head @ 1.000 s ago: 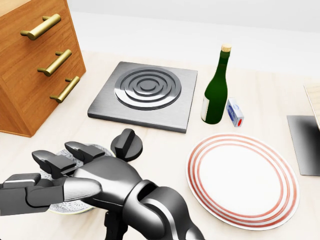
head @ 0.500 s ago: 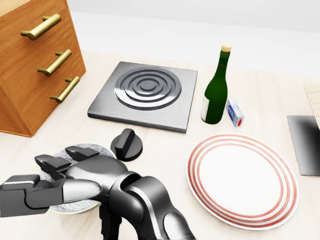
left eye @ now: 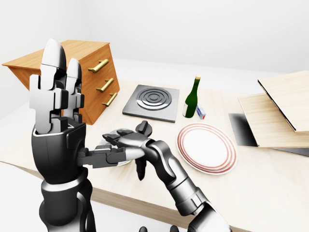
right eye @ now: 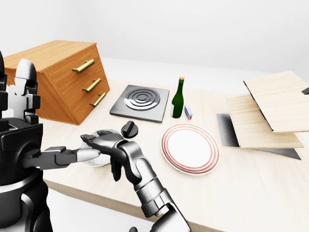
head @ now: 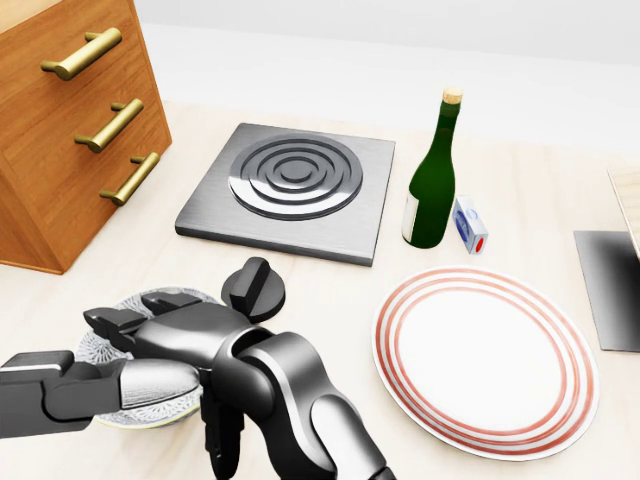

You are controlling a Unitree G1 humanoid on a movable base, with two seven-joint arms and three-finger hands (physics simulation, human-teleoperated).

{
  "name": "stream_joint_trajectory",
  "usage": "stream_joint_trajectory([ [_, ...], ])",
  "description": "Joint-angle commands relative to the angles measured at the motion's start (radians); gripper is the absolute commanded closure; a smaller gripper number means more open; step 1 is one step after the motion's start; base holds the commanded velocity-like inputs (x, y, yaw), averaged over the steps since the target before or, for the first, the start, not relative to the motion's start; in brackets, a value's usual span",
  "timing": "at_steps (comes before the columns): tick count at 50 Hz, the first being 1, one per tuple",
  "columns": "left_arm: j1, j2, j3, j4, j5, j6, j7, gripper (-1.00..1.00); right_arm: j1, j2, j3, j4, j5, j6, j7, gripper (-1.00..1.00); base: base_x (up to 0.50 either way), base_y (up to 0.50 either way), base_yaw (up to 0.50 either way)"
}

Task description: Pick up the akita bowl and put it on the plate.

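The right hand covers most of the akita bowl, fingers curled over it; whether it grips is unclear. Left hand upright, fingers straight.

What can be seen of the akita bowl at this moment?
The akita bowl is round and shallow, grey-speckled inside with a pale outer wall. It stands upright on the light wooden table, left of the plate and below-left of the black knob in the head view. The right hand lies across its top, hiding most of it; only the left rim and lower edge show. Contact cannot be told.
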State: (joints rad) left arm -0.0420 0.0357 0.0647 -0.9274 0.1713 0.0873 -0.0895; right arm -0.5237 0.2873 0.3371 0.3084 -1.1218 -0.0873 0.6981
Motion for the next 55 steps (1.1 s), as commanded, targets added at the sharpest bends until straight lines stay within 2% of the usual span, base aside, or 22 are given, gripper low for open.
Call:
stream_joint_trajectory([
  [1,-0.002,0.002,0.008,0.002,-0.004,0.000,0.002,-0.92,0.016,-0.017,0.002,0.042,-0.026,0.000,0.000,-1.00,0.00,0.00,0.00],
  [14,0.005,0.002,0.016,-0.008,-0.009,0.000,0.007,-0.92,0.030,-0.051,-0.010,0.130,-0.080,0.000,0.000,-1.00,0.00,0.00,0.00],
  [22,0.009,0.000,0.011,-0.002,-0.008,0.000,0.009,-0.92,0.045,-0.035,-0.004,0.120,-0.080,0.000,0.000,-1.00,0.00,0.00,0.00],
  [36,0.008,0.002,0.018,-0.008,-0.011,0.000,0.004,-0.92,0.003,-0.027,-0.013,0.244,-0.108,0.000,0.000,-1.00,0.00,0.00,0.00],
  [43,0.005,0.003,0.019,-0.007,-0.011,0.000,0.004,-0.92,-0.034,0.018,-0.013,0.308,-0.127,0.000,0.000,-1.00,0.00,0.00,0.00],
  [45,0.006,0.003,0.018,-0.010,-0.010,0.000,0.003,-0.92,-0.056,0.013,-0.010,0.361,-0.155,0.000,-0.059,-1.00,0.00,0.00,0.00],
  [53,0.005,0.003,0.016,-0.021,-0.008,0.000,0.002,-0.92,-0.065,0.024,-0.022,0.374,-0.151,0.000,-0.077,-1.00,0.00,0.00,0.00],
  [55,0.009,0.003,0.014,-0.024,-0.007,0.000,0.000,-0.92,-0.098,0.024,-0.037,0.403,-0.148,0.000,-0.112,-1.00,0.00,0.00,0.00],
])
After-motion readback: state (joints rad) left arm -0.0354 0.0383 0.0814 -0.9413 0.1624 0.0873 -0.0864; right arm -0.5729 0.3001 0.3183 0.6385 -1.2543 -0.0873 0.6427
